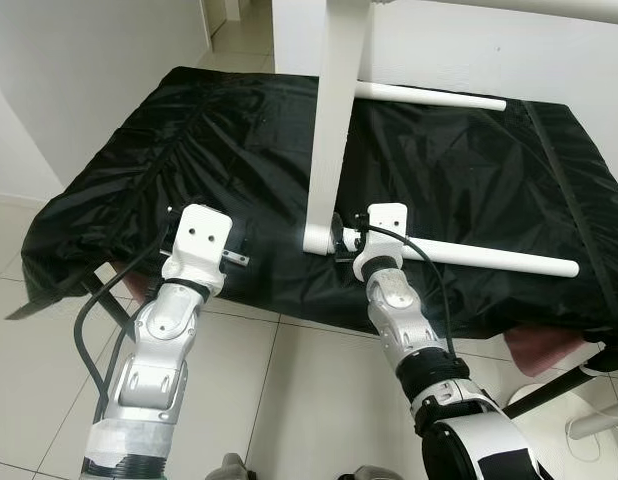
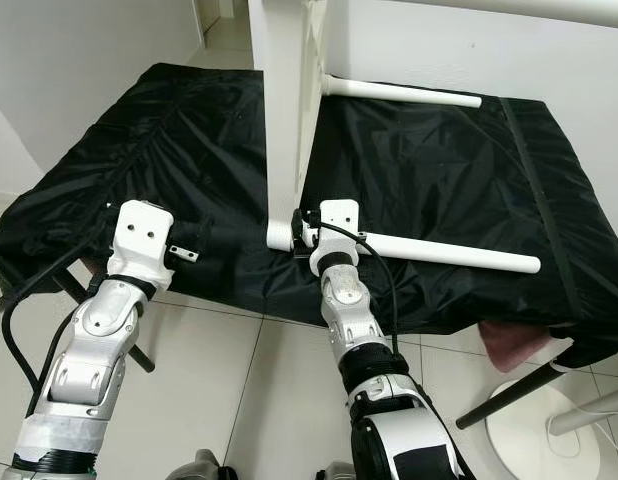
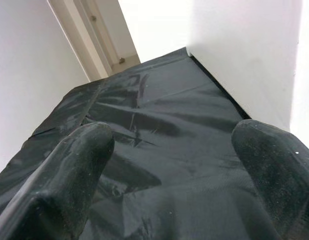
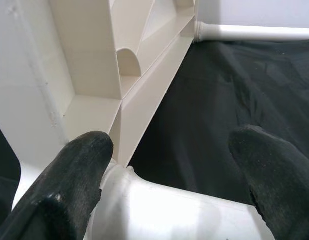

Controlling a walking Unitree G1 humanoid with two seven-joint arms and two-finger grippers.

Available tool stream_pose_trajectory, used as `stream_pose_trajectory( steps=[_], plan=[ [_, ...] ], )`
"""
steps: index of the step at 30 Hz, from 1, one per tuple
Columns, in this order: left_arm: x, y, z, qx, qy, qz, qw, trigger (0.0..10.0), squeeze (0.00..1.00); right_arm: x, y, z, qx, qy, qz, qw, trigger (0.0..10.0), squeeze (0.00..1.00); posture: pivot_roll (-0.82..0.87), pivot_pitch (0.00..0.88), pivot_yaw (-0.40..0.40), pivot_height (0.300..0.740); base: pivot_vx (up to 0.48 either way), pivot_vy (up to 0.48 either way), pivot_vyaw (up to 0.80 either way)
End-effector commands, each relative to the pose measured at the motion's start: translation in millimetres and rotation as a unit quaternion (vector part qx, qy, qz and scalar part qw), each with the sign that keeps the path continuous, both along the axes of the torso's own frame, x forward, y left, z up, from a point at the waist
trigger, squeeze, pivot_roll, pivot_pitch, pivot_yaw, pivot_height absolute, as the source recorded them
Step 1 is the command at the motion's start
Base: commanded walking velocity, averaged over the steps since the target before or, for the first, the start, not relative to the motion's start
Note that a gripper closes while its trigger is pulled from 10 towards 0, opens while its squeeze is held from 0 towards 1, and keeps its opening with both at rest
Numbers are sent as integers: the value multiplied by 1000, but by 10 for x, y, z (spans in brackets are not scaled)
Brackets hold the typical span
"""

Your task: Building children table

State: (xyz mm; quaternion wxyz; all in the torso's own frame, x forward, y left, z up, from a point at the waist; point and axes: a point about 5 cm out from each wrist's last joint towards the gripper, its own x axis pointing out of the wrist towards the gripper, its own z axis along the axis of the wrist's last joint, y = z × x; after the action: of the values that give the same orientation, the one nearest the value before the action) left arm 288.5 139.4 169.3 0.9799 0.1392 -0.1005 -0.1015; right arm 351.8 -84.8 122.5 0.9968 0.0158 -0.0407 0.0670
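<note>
Worktop point(image 1: 189, 150): one, draped in a black cover, carrying the white table parts.
White tabletop point(image 1: 334, 120): one, standing on edge on the worktop, near corner resting close to the front edge.
White legs: three counted, one high up at the top edge of the view. Near leg point(image 1: 489, 258) already fitted at the tabletop's near corner, lying out along the cover toward the right. Far leg point(image 1: 429, 97) fitted at the tabletop's far corner, also pointing right.
Right claw point(image 4: 169, 165): spread wide, over the near leg right at its joint with the tabletop; one black finger point(image 4: 69, 190) beside the tabletop's inner rim, nothing pinched.
Left claw point(image 3: 169, 170): spread apart, hovering well above bare black cover left of the tabletop, well apart from it, holding nothing.
Floor point(image 1: 289, 400): pale tiles below the worktop's front edge.
</note>
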Motion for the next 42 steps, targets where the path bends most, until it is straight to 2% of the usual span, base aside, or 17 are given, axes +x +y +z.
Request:
stream_pose_trajectory(
  steps=[1,15,18,22,26,32,42],
  plan=[
    [-11,18,-8,6,4,8,1000,10000,0,7,88,-22,1,11,19,1000,10000,0,2,41,28,740,0,0,0],
    [-39,67,-1,9,8,19,1000,10000,0,65,240,3,10,22,62,998,10000,0,20,56,25,740,0,0,0],
    [-52,75,2,10,9,23,1000,10000,0,47,397,-5,7,28,97,995,10000,0,20,56,25,740,0,0,0],
    [-55,78,0,11,10,24,1000,10000,0,37,444,-9,6,29,107,994,10000,0,34,49,19,740,0,0,0],
    [-63,94,4,12,9,28,999,10000,0,-22,648,-29,-1,33,156,987,10000,0,41,43,16,740,0,0,0],
    [-70,96,17,13,8,30,999,10000,0,-37,769,4,-3,29,177,984,10000,0,35,58,16,740,0,0,0],
    [-67,94,30,13,8,30,999,10000,0,-38,820,27,-8,25,189,982,10000,0,32,75,15,740,0,0,0]
  ],
)
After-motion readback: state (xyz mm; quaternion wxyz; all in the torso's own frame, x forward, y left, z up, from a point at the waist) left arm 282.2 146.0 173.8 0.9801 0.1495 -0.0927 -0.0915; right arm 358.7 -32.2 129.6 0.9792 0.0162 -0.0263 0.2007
